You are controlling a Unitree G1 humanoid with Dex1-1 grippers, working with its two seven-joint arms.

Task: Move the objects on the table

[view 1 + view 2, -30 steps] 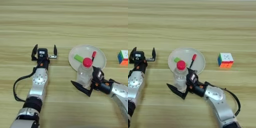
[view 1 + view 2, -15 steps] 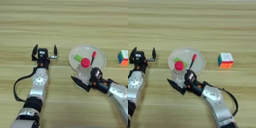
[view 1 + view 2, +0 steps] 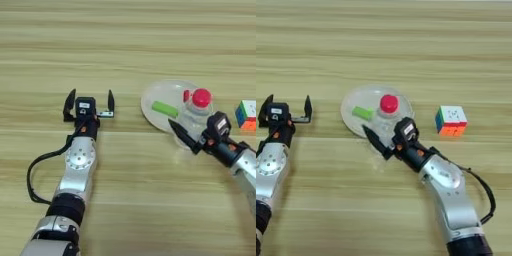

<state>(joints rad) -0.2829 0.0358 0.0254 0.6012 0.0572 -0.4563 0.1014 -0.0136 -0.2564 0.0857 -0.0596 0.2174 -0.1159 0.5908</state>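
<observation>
A small clear bottle (image 3: 194,119) with a red cap (image 3: 389,103) stands over the near right part of the round white plate (image 3: 159,93). My right gripper (image 3: 191,129) is shut on its body from the front, one black finger (image 3: 374,140) showing at the bottle's left. Whether the bottle rests on the plate or hangs just above it I cannot tell. The green block (image 3: 362,112) lies on the plate's left half. Only a red bit of the pen (image 3: 186,95) shows beside the cap. On the left, my left gripper (image 3: 89,102) rests open on the table (image 3: 125,45), holding nothing.
A multicoloured cube (image 3: 452,120) sits on the table just right of the plate, close to my right forearm (image 3: 448,182). A black cable loops beside my left arm (image 3: 75,170).
My right gripper has carried the bottle away from the table's front and to the right, from in front of the plate to over its near right part. The left arm has stayed put.
</observation>
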